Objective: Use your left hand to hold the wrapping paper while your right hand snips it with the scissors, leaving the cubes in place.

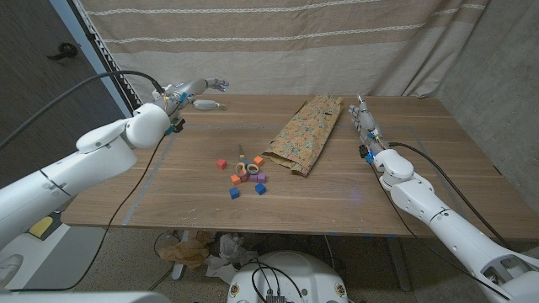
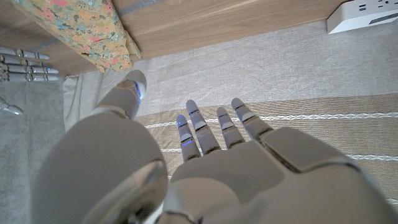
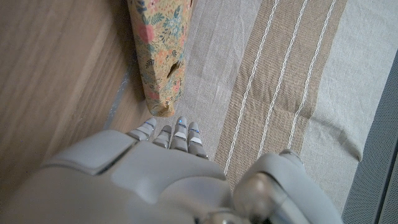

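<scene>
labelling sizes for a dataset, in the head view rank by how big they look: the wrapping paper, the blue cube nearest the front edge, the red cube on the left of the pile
1. wrapping paper, by far the largest.
2. and 3. blue cube and red cube: they look about alike. The blue one lies nearer the camera, so I would not rank them.

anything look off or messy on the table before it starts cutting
Mostly tidy. The wrapping paper lies crumpled and folded rather than spread smooth, and it has a small hole near one end. The cubes sit in a loose scatter beside it. Both hands, left and right, hold nothing.
</scene>
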### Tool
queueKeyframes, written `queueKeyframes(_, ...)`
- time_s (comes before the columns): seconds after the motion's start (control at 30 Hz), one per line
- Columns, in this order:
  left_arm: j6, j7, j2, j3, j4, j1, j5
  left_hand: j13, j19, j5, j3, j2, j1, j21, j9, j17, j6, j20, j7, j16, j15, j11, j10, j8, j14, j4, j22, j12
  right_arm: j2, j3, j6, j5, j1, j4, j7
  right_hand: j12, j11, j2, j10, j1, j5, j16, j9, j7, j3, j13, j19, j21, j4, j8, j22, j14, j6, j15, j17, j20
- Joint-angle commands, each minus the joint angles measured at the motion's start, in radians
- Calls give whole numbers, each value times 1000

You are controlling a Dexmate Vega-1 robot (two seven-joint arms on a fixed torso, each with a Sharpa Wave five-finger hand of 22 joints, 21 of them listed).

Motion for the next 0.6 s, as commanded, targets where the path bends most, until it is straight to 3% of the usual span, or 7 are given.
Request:
queueKeyframes(0.03,218,-180,25,114,-109,-111,187,4,5,-5,1,7,30,-8,7,3,13,-4,-1,-3,-138,1,-11,11,-14,-2,5,-2,1,-3,28,-1,8,15,27,2,-4,8,5,3,8,-2,4,1,-3,3,-9,0,-4,-3,6,-11,5,-8,3,-7)
queueKeyframes(0.13,256,-252,21,155,-123,-154,237,5,5,-11,12,16,64,-12,11,3,29,-2,-1,-3,-130,0,-16,21,-25,-5,5,-4,1,-4,27,-1,12,17,31,2,-4,9,4,4,8,-2,4,1,-3,3,-10,0,-5,-4,6,-11,5,-8,3,-8)
queueKeyframes(0.6,246,-294,-9,196,-122,-171,356,9,8,-24,18,10,110,-18,24,3,95,-14,-1,4,-144,1,8,54,-25,0,4,6,2,-2,16,2,19,15,26,-1,-4,15,-1,8,11,-1,4,-2,-2,3,-14,0,-6,-6,6,-14,-1,-12,3,-6)
